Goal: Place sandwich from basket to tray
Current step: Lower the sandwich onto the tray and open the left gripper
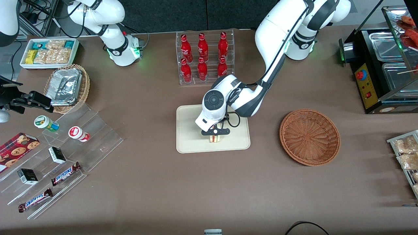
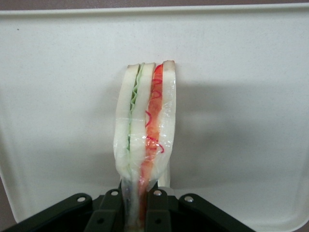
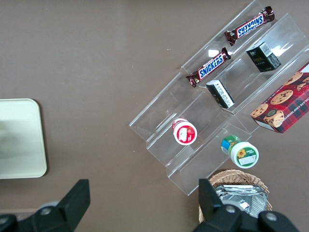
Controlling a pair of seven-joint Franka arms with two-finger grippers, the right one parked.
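Observation:
My left gripper (image 1: pixel 215 135) hangs over the cream-beige tray (image 1: pixel 187 143), shut on the sandwich (image 1: pixel 215 139). In the left wrist view the sandwich (image 2: pixel 145 130) is a wrapped wedge of white bread with green and red filling layers, pinched between the black fingers (image 2: pixel 159 210) of the gripper (image 2: pixel 137 212), with the tray (image 2: pixel 241 72) right beneath it. Its lower edge sits at or just above the tray surface; contact cannot be judged. The reddish-brown wicker basket (image 1: pixel 309 136) lies beside the tray, toward the working arm's end, with nothing in it.
A rack of red bottles (image 1: pixel 204 57) stands farther from the front camera than the tray. Clear tiered shelves (image 1: pixel 62 156) with snacks, a tan basket with foil trays (image 1: pixel 67 86) and a white snack bin (image 1: pixel 49 52) lie toward the parked arm's end. A black food warmer (image 1: pixel 382 68) stands at the working arm's end.

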